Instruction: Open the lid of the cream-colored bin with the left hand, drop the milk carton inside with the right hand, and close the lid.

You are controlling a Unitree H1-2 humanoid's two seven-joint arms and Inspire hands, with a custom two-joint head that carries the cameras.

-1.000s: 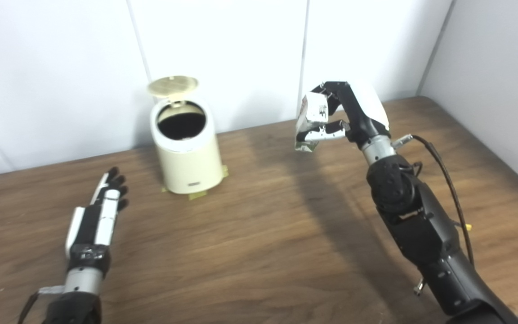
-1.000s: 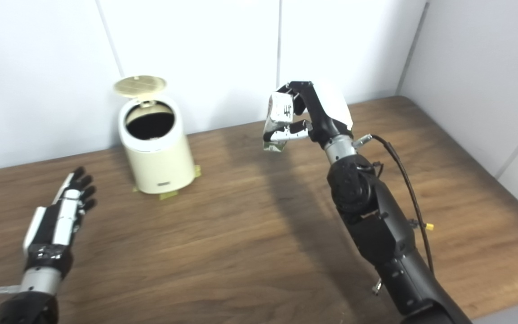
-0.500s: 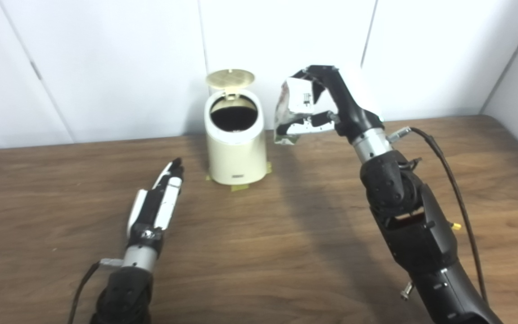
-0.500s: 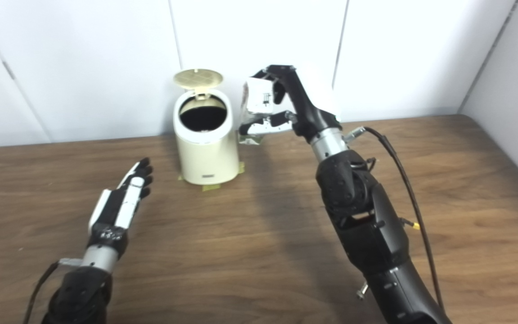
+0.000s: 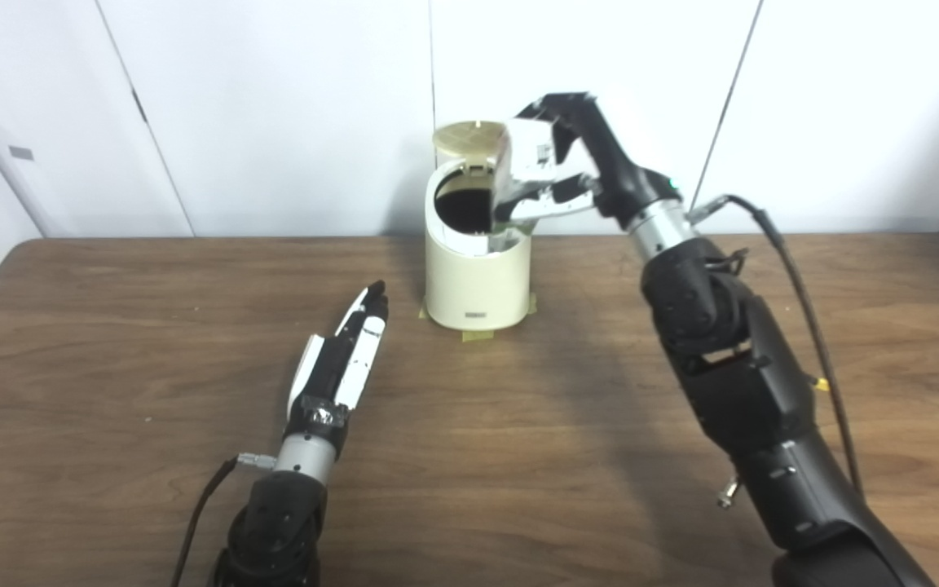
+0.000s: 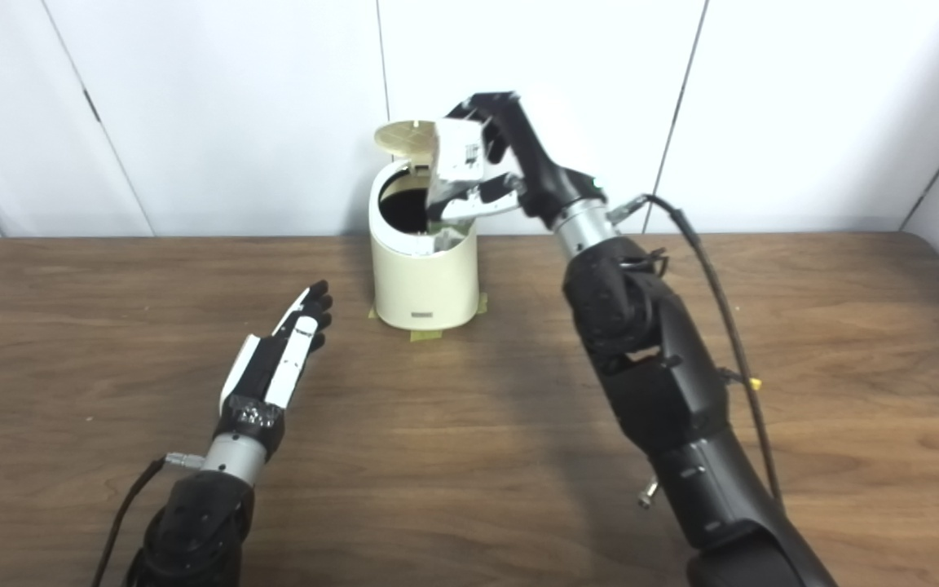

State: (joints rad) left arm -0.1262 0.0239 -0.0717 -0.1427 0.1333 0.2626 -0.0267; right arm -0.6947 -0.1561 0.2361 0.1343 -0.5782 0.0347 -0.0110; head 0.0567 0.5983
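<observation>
The cream-colored bin [image 5: 478,277] stands at the back of the table, its round lid [image 5: 466,137] tipped up and its dark mouth showing. My right hand [image 5: 579,175] is shut on the white milk carton [image 5: 523,167], held above the right side of the bin's opening; the carton's lower end overlaps the rim. My left hand [image 5: 345,359] lies low over the table to the front left of the bin, open with fingers stretched flat, apart from the bin.
Yellow tape strips [image 5: 476,334] mark the bin's foot. A white panelled wall [image 5: 274,114] rises just behind the bin. A black cable [image 5: 804,277] loops along my right forearm. The brown wooden table [image 5: 111,342] stretches to both sides.
The camera has swung left, shifting the whole picture. My right hand carried the milk carton leftward from beside the bin to above its opening. My left hand stays open above the table.
</observation>
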